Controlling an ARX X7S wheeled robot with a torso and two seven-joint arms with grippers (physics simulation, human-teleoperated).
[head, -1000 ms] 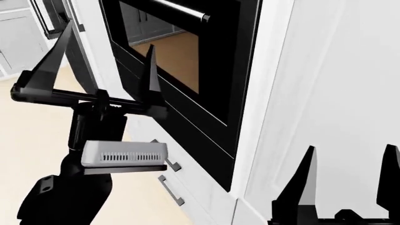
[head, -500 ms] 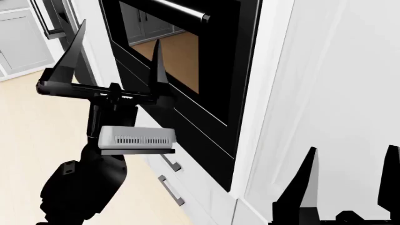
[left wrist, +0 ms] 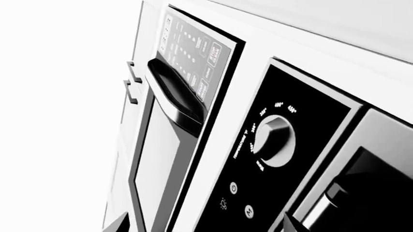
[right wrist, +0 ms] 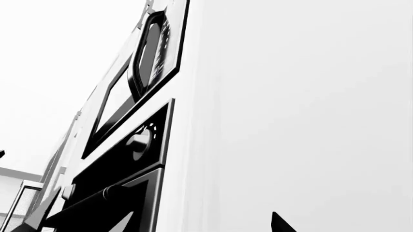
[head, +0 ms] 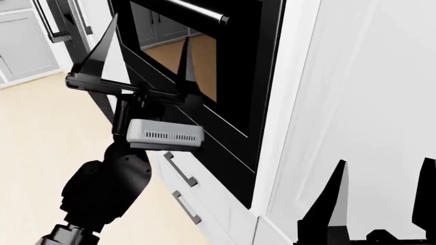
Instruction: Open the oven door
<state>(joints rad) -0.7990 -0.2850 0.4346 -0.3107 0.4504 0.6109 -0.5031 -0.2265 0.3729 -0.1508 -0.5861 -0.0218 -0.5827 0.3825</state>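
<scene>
Head view: the left gripper stands with jaws spread wide, fingers pointing up, in front of the oven door, below its silver bar handle. The right gripper, jaws also apart, faces the white cabinet panel. Left wrist view: the control knob lies beside the handle's end. Right wrist view: the door is seen edge-on.

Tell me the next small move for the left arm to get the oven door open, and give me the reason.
Probably raise the left gripper further toward the silver bar handle. Its jaws stand wide apart and point upward in front of the oven door, gripping nothing, and the handle sits above the fingertips near the top of the head view. The right gripper is low beside the white cabinet side, away from the door.
</scene>
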